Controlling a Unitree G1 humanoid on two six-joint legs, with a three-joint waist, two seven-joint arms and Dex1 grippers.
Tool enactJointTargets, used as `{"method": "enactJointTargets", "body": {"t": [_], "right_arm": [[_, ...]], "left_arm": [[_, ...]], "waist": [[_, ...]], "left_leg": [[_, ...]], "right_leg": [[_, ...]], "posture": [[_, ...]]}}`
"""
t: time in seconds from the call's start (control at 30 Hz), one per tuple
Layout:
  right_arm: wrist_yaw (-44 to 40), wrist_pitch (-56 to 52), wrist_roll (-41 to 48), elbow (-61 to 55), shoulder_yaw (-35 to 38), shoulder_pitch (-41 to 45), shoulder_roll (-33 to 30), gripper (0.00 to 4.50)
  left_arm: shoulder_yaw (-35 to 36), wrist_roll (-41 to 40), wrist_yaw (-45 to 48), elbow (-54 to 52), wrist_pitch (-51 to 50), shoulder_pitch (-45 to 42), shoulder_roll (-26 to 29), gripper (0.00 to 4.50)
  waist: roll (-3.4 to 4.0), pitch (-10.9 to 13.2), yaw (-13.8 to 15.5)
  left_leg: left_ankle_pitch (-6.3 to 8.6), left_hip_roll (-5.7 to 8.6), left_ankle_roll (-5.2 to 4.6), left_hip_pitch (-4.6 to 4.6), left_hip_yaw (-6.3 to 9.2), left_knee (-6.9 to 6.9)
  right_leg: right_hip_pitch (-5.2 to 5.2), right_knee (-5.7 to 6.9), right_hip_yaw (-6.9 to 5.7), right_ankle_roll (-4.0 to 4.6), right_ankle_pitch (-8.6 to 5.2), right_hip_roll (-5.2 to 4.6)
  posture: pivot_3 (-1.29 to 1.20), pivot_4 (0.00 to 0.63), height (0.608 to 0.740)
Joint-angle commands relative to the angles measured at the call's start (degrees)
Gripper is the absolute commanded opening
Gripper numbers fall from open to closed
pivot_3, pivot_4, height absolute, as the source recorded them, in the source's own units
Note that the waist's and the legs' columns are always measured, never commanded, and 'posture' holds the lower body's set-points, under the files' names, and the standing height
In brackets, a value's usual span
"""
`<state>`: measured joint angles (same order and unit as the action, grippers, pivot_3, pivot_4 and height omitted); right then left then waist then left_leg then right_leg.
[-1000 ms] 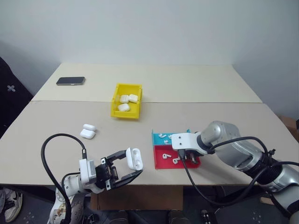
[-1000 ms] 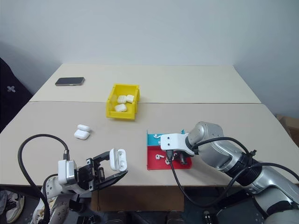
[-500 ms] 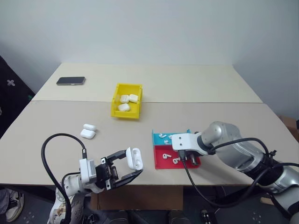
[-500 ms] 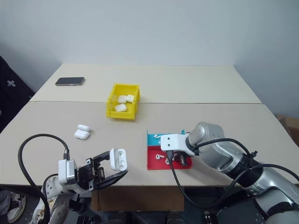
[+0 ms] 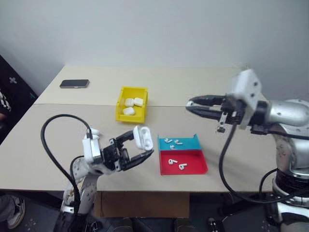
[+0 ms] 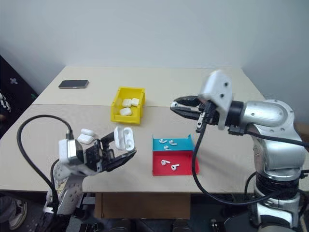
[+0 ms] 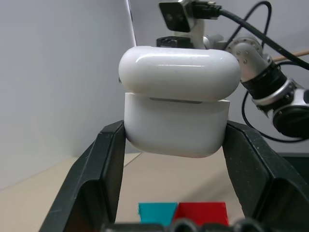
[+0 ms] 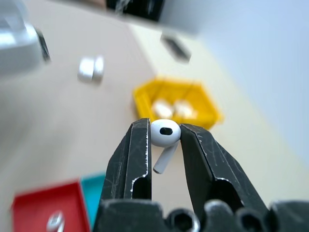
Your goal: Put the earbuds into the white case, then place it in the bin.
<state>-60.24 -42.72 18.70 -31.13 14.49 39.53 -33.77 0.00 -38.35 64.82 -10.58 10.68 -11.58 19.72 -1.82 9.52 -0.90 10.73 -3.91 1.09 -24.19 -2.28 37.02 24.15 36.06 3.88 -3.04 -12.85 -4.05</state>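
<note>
While lifted, the right tool (image 8: 164,145) pinches an earbud (image 8: 164,135).

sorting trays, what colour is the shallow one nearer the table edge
Red: the shallow plastic tray nearest the table's front edge, clearest in the left eye view.

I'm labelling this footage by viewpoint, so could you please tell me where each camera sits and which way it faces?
Left and right eye views: on the head, looking forward and down over the table, both arms showing.
Left wrist view: along the left pincer, shut on the white case.
Right wrist view: along the right pincer, shut on an earbud, facing the bin.
Shared: all four show the red tray.
</note>
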Motion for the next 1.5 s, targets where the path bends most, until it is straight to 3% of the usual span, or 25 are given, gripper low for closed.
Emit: {"method": "enactJointTargets", "body": {"t": [0.03,0.17,0.4,0.83,1.5], "right_arm": [[6.9,3.3,6.8,-3.8,3.5,-0.7,5.9,1.09],[7.7,7.5,15.6,-5.6,2.8,-5.4,12.8,1.09],[6.6,21.3,15.2,-1.7,-4.5,-8.4,17.6,1.09],[2.0,37.1,8.6,8.5,-15.2,-6.6,15.5,1.09],[1.8,43.4,6.5,12.9,-17.7,-9.4,12.4,1.09]], "left_arm": [[-1.0,0.0,1.0,2.2,-0.6,-4.4,-1.5,2.76],[-1.5,1.0,0.0,3.7,-1.5,-7.5,-3.3,2.76],[-2.0,2.0,-0.1,3.4,-5.2,-9.1,-1.9,2.76],[-1.3,0.7,0.3,0.2,-8.7,-7.7,-1.5,2.76],[-1.5,0.8,0.0,-0.6,-9.5,-7.4,-1.5,2.76]], "waist": [[0.00,0.0,-0.1],[0.01,0.0,0.0],[0.02,0.0,-0.3],[0.02,0.0,-0.2],[0.02,0.0,-0.1]], "left_leg": [[0.00,0.00,0.00,0.00,0.01,0.00],[0.00,-0.02,-0.01,0.00,0.10,-0.01],[-0.03,-0.04,-0.03,0.06,0.11,-0.01],[-0.04,-0.05,-0.04,0.05,0.12,-0.03],[-0.04,-0.05,-0.03,0.05,0.11,-0.03]], "right_leg": [[0.03,0.02,0.00,0.01,0.00,0.02],[0.01,0.04,0.00,0.02,0.01,0.08],[-0.03,0.08,0.01,0.02,0.01,0.12],[-0.01,0.08,0.01,0.05,0.02,0.14],[-0.01,0.06,0.01,0.06,0.03,0.14]], "posture": [[0.00,0.150,0.740],[0.00,0.150,0.740],[0.00,0.150,0.740],[0.00,0.150,0.740],[0.00,0.150,0.740]]}}
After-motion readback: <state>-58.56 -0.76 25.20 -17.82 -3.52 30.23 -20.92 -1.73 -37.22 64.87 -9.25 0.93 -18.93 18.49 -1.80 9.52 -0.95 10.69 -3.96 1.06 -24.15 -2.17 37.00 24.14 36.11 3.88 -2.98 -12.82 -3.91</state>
